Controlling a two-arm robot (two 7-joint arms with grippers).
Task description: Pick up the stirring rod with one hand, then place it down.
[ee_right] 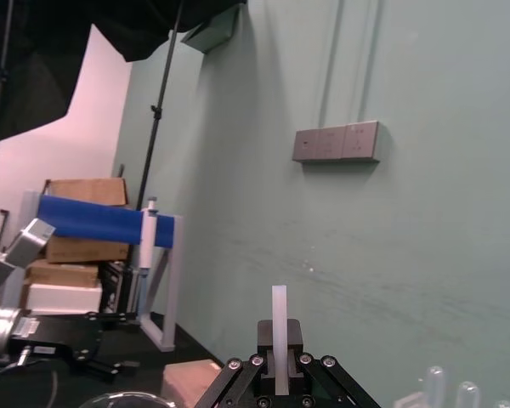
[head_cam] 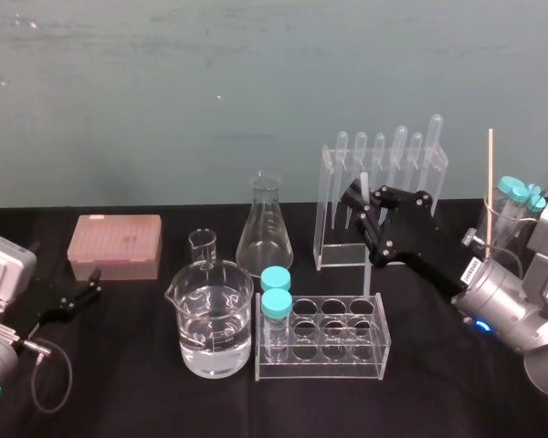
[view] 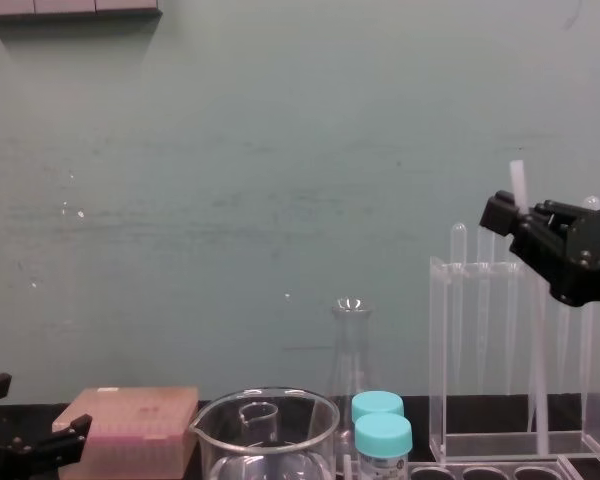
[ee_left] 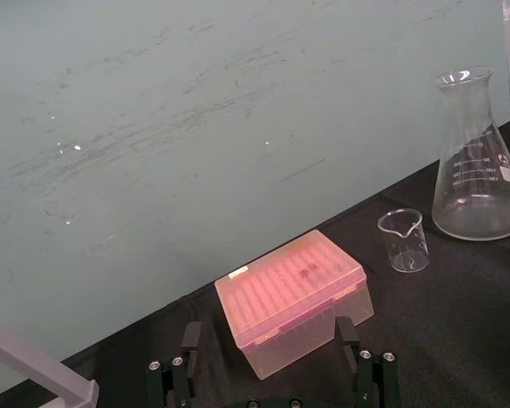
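Note:
The stirring rod is a thin whitish stick standing upright between the fingers of my right gripper, which is shut on it. In the chest view the rod's flat top pokes above the right gripper, and its lower length shows in front of the clear pipette rack. From the head, the right gripper hovers just in front of that rack, above the table. My left gripper rests open at the table's left edge, near the pink tip box.
A water-filled beaker, a small beaker and a conical flask stand mid-table. A clear tube rack holds two teal-capped vials. A container with a tan stick stands far right.

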